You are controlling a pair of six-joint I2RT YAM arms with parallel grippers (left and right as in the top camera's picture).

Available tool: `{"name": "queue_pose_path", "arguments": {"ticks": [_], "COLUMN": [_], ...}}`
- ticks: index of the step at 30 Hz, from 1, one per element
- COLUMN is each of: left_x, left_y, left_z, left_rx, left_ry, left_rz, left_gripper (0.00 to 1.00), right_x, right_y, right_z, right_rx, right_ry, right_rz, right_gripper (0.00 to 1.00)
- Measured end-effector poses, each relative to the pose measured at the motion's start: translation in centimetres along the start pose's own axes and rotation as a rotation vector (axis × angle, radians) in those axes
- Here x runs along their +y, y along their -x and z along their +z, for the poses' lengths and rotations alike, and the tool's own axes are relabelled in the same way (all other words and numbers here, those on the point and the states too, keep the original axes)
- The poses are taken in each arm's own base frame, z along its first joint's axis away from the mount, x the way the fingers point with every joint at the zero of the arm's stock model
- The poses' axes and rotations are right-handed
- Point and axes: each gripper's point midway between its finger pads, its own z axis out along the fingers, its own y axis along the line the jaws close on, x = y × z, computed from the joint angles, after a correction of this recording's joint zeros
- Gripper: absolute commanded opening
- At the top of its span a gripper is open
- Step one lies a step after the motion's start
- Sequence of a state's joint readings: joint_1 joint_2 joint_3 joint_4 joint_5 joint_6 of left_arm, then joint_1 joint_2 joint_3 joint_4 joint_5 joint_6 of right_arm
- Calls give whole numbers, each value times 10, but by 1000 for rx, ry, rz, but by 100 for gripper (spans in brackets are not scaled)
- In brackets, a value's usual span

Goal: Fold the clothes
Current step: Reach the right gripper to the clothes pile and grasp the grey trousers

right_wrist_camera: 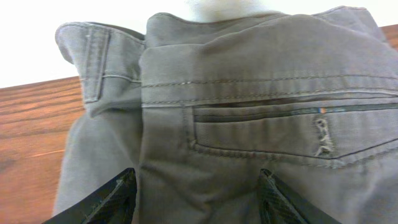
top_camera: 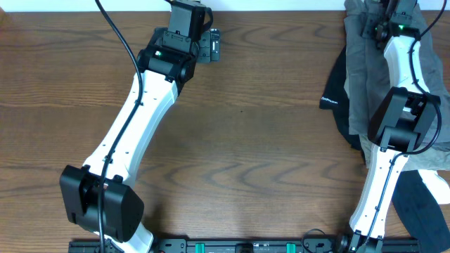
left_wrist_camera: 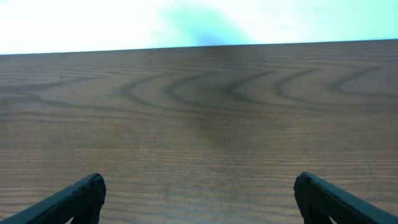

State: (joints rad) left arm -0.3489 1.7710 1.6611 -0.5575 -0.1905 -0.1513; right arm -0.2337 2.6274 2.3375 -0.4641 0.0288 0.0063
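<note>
Now wrinkled grey stitched-pocket shorts (right_wrist_camera: 249, 93) between half-parted right claw (right_wrist_camera: 193, 190), hold unclear; left claw (left_wrist_camera: 199, 196) wide open, empty.

**Desk** (top_camera: 267, 140) from above. The shorts (top_camera: 362, 77) lie heaped at the far right corner, partly over a second garment (top_camera: 336, 105) jutting out to their left. A third garment (top_camera: 430, 160) lies nearer, at the right edge, a fourth garment (top_camera: 422, 204) before it. Left gripper (top_camera: 211, 46): far edge, left of centre. Right gripper (right_wrist_camera: 196, 180): over the shorts.

White lettering on black garment (top_camera: 339, 105): too small to read. Stitched mark on shorts (right_wrist_camera: 249, 93) pocket: illegible.
</note>
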Motion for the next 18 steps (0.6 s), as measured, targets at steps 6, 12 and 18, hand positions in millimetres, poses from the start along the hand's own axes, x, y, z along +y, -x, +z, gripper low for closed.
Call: {"name": "queue_pose_path", "arguments": {"ticks": [6,12,18], "left_x": [0,0,0], "left_y": [0,0,0], "left_z": [0,0,0], "left_rx": [0,0,0], "left_ry": [0,0,0], "left_rz": [-3,-4,-6], "left_gripper": [98,98,98], "right_x": [-5,-7,-10], "right_y": [-7,-7,-12], "right_z": [4,4,3], "right_rx": [11,11,33], "right_ry": [-28,-42,-60], "right_rz": [-20,-27,-20], "right_gripper": [41,7,3]}}
